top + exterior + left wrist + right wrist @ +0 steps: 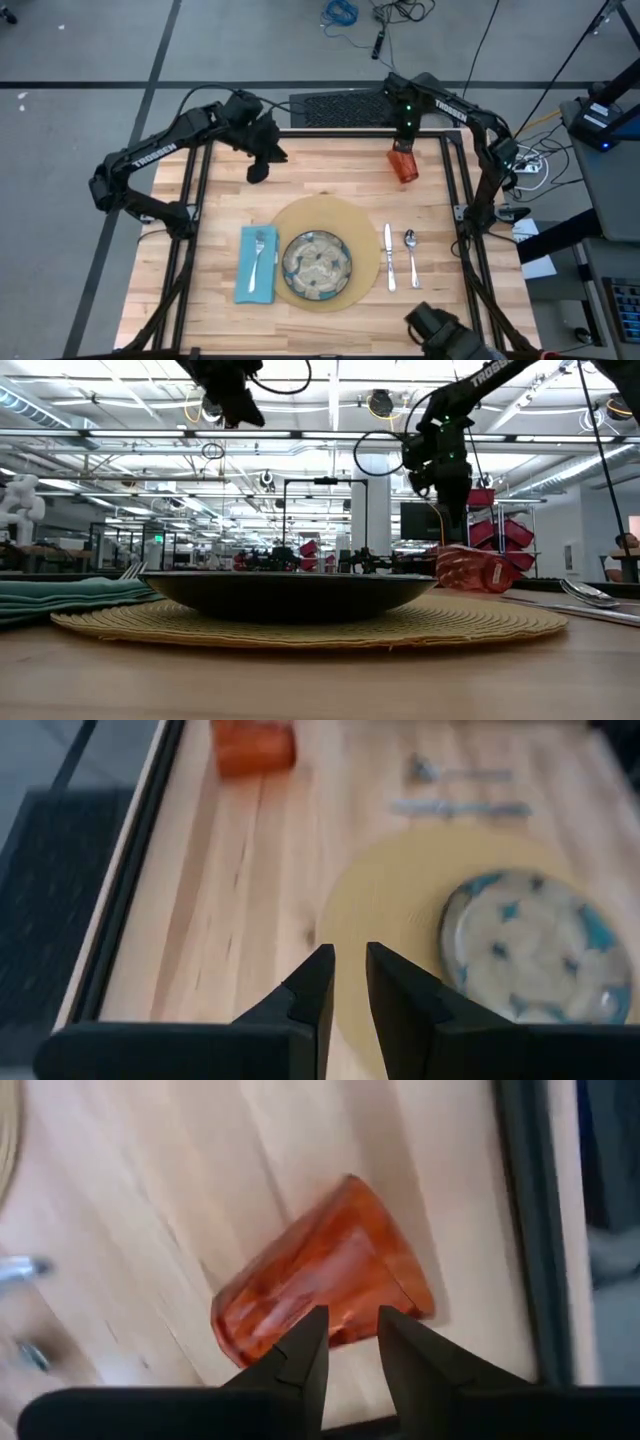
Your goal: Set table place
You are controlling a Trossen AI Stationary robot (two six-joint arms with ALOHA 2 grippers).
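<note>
The small orange cup [403, 165] [320, 1280] lies on its side on the table [200, 300], near the far right corner. My right gripper [405, 140] [350, 1320] points down right above it, its fingers a narrow gap apart, nothing between them. My left gripper [258, 172] [348, 960] hangs high over the far left, slanting down, also narrowly open and empty. The round tan mat [290, 215] bears the patterned plate [316, 265]. On the light-blue napkin [245, 280] to its left lies the fork [260, 255]. The knife [389, 258] and spoon [411, 255] lie to its right. My right gripper stands over the upper side of the lying cup [300, 1310], fingers pointing down. I cannot tell whether its fingertips touch the cup.
The black frame [452, 180] runs close beside the cup on the right and along the far edge. A dark grid-like panel [340, 108] lies beyond the far edge. A dark device [440, 330] sits at the near edge. Bare wood lies between the cup and the mat.
</note>
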